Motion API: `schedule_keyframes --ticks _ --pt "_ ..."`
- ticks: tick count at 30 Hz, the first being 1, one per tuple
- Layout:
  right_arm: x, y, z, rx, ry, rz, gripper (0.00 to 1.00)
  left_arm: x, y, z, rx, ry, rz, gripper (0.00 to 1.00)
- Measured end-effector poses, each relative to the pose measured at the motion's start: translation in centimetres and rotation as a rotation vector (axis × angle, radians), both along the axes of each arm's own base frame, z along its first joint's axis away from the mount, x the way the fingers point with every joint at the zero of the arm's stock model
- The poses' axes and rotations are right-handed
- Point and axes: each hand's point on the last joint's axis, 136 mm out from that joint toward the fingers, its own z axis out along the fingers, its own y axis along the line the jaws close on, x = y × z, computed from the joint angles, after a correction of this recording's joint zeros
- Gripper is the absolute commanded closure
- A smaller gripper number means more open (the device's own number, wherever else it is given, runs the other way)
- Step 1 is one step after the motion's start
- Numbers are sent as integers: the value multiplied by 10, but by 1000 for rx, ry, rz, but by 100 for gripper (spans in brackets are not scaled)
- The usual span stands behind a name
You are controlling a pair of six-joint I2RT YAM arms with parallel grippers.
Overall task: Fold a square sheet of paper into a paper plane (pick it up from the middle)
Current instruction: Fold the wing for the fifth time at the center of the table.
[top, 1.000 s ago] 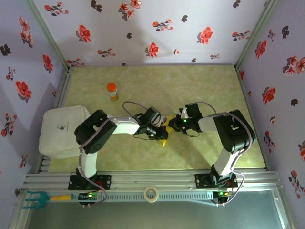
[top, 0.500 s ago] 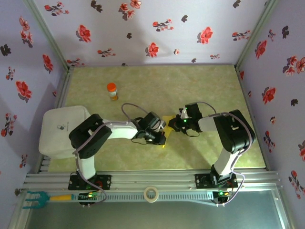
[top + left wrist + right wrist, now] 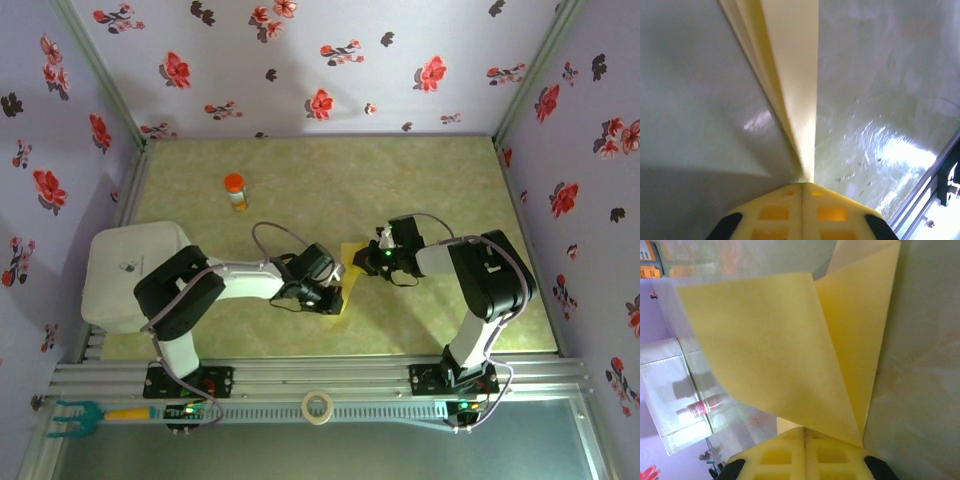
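Note:
The square sheet of paper [image 3: 349, 250] is folded into a narrow, creased yellow shape that lies mid-table between my two grippers. My left gripper [image 3: 333, 298] is at its near end. In the left wrist view the folded strip [image 3: 792, 60] tapers down into the seam of the shut left gripper [image 3: 802, 184]. My right gripper [image 3: 368, 258] is at the paper's far right edge. In the right wrist view a broad flap of the paper [image 3: 775, 340] spreads up from the shut right gripper [image 3: 805, 429] and overlaps its tips.
A small orange-capped bottle [image 3: 235, 190] stands at the back left. A white box [image 3: 125, 275] sits on the left edge of the table. A roll of tape [image 3: 318, 407] and a green fork tool [image 3: 75, 415] lie on the front rail.
My left gripper has slid along the folded paper toward the near edge, and its arm has swung that way. The right gripper has stayed in place.

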Motion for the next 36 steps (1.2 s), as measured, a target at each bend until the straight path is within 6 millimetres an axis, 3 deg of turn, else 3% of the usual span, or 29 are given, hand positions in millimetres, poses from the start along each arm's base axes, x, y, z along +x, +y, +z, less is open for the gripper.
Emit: schedule_keyframes --ticks 6,11,16,22,28,36 --pt "0 0 0 -3 -1 -1 97 -3 7 20 -35 -15 21 100" --pt "0 0 0 -8 -3 -3 97 25 1 51 -142 -70 96 100" --pt "0 0 0 -10 -4 -3 97 43 -22 60 -185 -70 91 100" --pt "0 0 0 -11 -4 -4 97 52 -44 45 -180 -34 71 100" --pt "0 0 0 -12 -4 -4 97 47 -44 27 -139 -2 61 100" --pt "0 0 0 -12 -4 -4 97 25 -38 5 -62 40 17 100"
